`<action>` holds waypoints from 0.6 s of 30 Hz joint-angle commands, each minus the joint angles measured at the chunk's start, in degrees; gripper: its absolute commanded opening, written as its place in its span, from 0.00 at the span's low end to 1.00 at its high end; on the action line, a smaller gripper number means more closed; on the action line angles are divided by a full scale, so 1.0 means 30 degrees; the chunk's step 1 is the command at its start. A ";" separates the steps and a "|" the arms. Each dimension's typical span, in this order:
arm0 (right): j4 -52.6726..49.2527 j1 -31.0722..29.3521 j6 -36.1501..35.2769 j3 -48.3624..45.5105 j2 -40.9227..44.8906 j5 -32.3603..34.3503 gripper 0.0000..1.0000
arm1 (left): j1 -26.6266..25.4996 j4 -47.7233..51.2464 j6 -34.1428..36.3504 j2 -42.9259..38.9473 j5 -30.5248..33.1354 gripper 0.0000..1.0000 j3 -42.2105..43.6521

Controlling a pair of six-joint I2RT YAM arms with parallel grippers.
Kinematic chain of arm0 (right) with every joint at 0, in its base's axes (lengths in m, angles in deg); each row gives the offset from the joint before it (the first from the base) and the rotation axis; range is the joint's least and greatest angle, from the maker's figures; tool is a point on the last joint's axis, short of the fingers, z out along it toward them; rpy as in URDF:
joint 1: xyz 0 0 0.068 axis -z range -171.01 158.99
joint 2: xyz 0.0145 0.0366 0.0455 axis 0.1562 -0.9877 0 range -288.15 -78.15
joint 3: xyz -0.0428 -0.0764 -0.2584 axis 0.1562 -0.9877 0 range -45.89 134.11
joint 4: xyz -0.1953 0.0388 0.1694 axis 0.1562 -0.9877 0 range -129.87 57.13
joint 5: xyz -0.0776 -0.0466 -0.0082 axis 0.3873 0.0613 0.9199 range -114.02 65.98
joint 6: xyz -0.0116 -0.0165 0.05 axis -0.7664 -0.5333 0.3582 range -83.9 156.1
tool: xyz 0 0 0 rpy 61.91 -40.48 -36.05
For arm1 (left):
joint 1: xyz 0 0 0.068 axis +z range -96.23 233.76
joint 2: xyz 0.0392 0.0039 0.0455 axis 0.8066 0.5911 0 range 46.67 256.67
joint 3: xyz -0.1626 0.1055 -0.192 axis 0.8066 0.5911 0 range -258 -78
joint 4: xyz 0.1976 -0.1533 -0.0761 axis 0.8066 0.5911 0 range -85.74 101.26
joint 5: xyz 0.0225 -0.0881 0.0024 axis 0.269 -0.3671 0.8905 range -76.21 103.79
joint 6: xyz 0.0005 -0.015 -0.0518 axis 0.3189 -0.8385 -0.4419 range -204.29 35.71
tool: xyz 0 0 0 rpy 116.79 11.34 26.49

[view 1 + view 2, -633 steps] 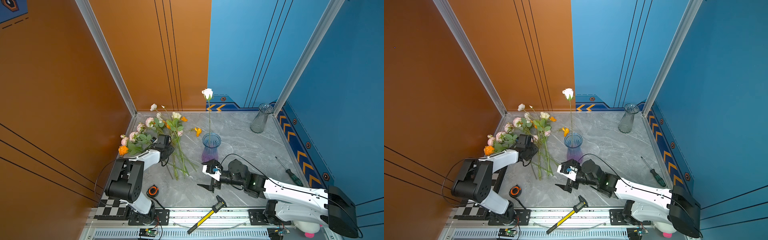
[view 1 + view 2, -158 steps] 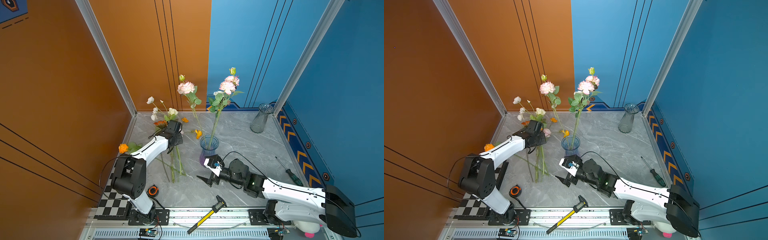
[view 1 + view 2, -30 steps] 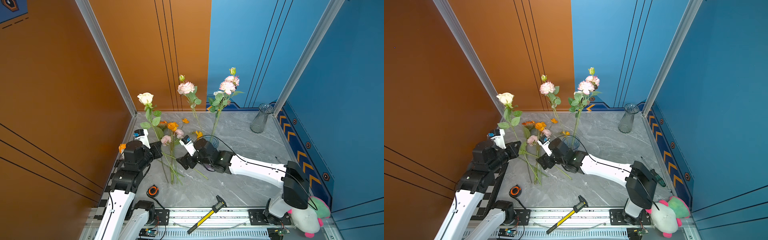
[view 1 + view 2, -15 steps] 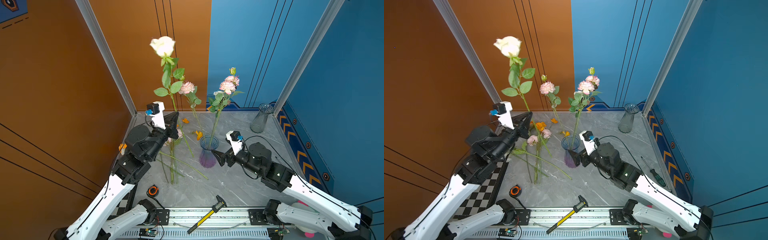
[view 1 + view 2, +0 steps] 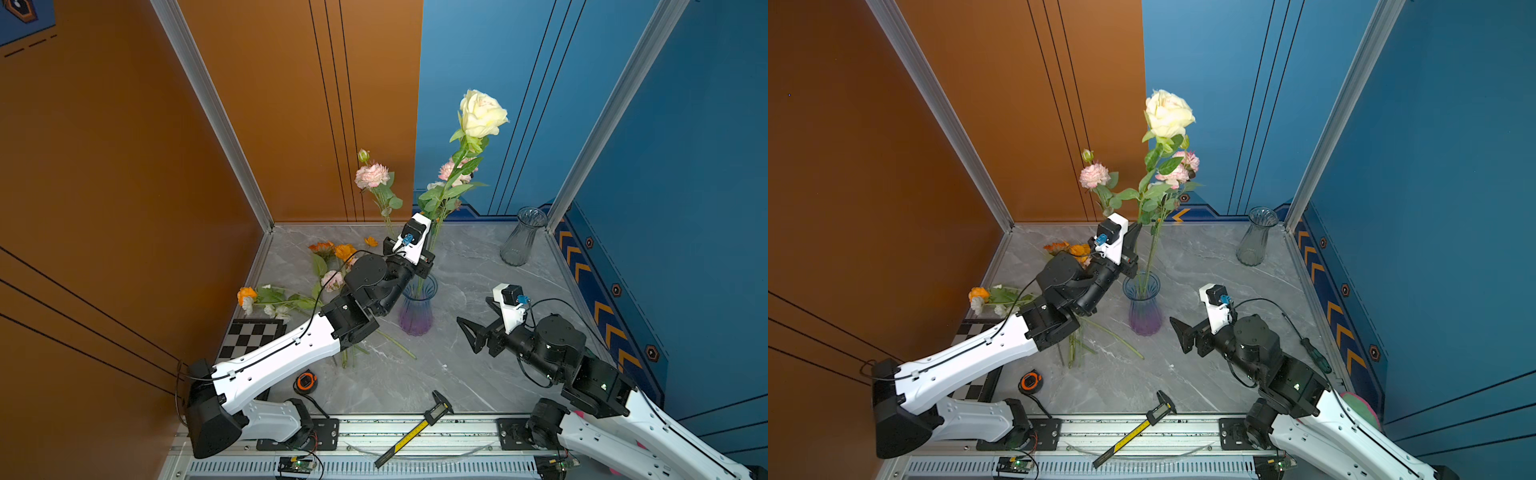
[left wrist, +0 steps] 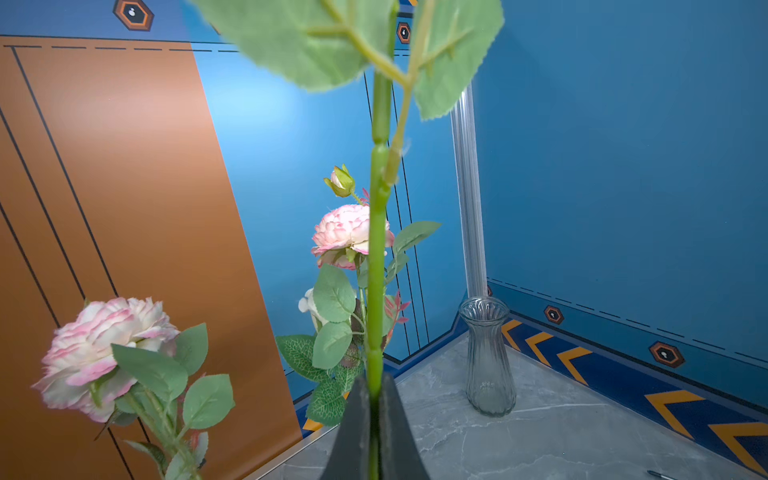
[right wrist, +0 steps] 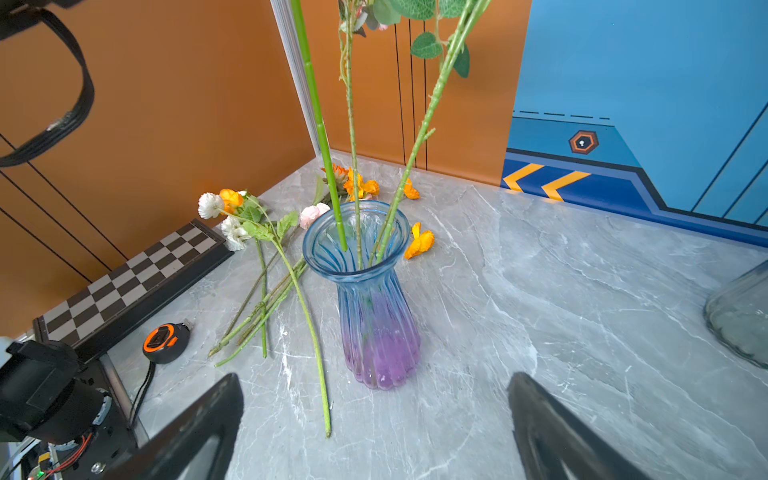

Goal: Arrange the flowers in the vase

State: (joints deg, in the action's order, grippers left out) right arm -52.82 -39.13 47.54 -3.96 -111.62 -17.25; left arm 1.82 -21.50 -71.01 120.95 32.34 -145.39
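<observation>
Now the cream rose (image 5: 481,113) is in a new place. Half a second ago the left arm held it up high over the left side of the table (image 5: 457,374), with its bottom end in the air. It is now over the blue and purple vase (image 7: 378,324), and its bottom end sits just inside the vase's mouth. The left gripper (image 6: 376,386) is clamped tight on the green stem, a little way above the vase. The right gripper (image 5: 468,336) was just beside the vase before. It has now pulled back to the right and is apart from the vase, with its fingers spread wide and nothing in them. The two pink flowers (image 6: 351,237) are in the vase, the same as before. The rose stands almost straight up and down. Its bloom is on top and leans a little toward the blue wall, and its cut end points down into the vase. The loose flowers (image 7: 266,299) lie flat on the table to the left of the vase. Their orange, white and pink blooms are near the orange wall, and their stem ends point to the front of the table.
</observation>
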 commanded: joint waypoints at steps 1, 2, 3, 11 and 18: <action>-0.0882 0.0179 -0.0127 0.0434 -0.0006 0.0385 1.00 | 0.1499 -0.1104 -0.1379 -0.0327 -0.4245 0.00 0.1109; -0.0887 0.0230 -0.0147 0.0460 -0.0108 0.0393 1.00 | 0.1900 -0.1126 -0.1814 -0.0355 -0.5589 0.00 0.1364; -0.0883 0.0275 -0.0152 0.0537 -0.0272 0.0394 1.00 | 0.2301 -0.1126 -0.2020 -0.0333 -0.7009 0.00 0.1589; 0.0070 0.0390 -0.0035 0.0465 -0.1310 -0.0145 1.00 | 0.3002 -0.1939 0.0400 -0.0274 -1.2575 0.00 0.3768; 0.0437 0.0395 -0.0015 0.0554 -0.1623 -0.0329 1.00 | 0.3388 -0.2517 0.2778 0.0284 -1.5245 0.00 0.5313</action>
State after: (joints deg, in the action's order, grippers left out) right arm -53.56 -38.23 47.54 -3.85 -116.69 -17.78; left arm 10.89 -26.24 -65.98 121.12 -7.46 -130.47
